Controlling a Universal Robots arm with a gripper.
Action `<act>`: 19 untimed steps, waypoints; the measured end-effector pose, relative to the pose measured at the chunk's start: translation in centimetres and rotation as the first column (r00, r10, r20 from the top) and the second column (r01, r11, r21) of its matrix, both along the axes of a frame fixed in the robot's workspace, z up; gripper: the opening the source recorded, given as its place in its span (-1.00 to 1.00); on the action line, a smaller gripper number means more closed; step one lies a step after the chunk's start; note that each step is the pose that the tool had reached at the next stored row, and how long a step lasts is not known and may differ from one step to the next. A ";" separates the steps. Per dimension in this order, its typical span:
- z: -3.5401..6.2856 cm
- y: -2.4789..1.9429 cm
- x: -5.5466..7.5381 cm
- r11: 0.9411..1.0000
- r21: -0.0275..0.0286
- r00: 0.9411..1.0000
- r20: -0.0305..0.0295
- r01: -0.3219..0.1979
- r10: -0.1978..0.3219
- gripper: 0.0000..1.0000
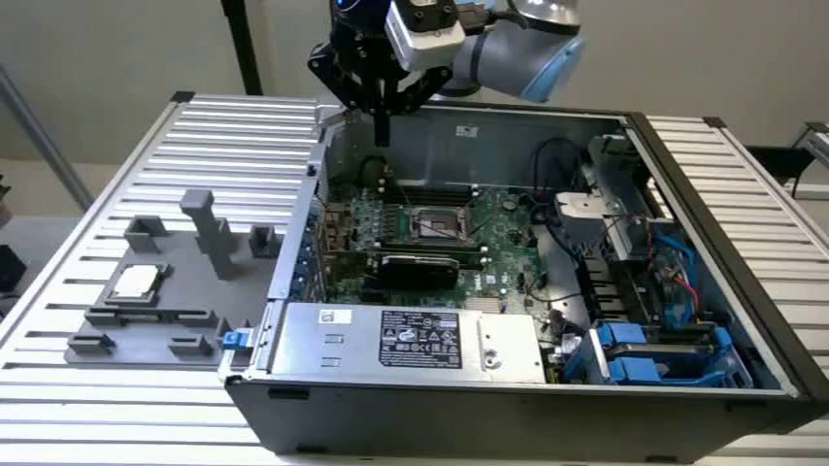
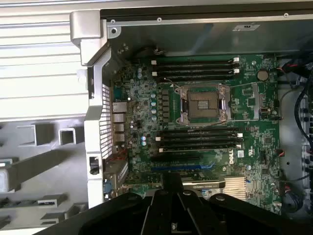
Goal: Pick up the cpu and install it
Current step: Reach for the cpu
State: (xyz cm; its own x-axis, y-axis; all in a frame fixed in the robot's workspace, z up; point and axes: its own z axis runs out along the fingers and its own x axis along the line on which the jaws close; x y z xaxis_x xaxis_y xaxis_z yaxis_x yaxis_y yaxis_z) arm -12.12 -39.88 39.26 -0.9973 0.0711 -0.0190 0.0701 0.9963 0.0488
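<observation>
Open computer case (image 1: 518,393) on a slatted table (image 1: 91,175), with the gripper (image 1: 382,131) poised over the case's far wall on the exterior view's left. Its fingers appear drawn together with nothing between them. The cpu (image 1: 135,282) lies outside the case, well apart from the gripper. It is beyond the case's side wall towards the exterior view's left, seated flat in a grey fixture plate (image 1: 155,325) among raised grey blocks (image 1: 208,231). It appears as a small, thin square with a pale silver-beige top plate and a slightly darker border, lying level; its underside and any orientation mark cannot be made out. Inside the case, the dark metal-framed socket (image 2: 204,105) sits near the middle of the green motherboard (image 2: 254,147), flanked by rows of memory slots (image 2: 195,68). Hazards, as judged from this layout: the tallest block stands just beside the cpu on the case side, so a descent slightly off line could strike it. A thin, smooth chip offers little edge to hold, so an off-centre grip could tilt or drop it. The case's side wall stands between the chip and the socket, so a low carry could clip that wall. A chip lowered tilted or turned the wrong way could damage the socket's contacts.
</observation>
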 end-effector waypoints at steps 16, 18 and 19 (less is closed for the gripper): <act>-0.02 -0.10 -1.4 1.000 0.000 1.000 -0.001 0.000 0.000 -0.79; -0.02 -0.20 -2.3 1.000 0.000 1.000 -0.001 0.000 0.000 -0.79; -0.02 -0.25 -2.7 1.000 0.000 1.000 -0.001 0.000 0.000 -0.79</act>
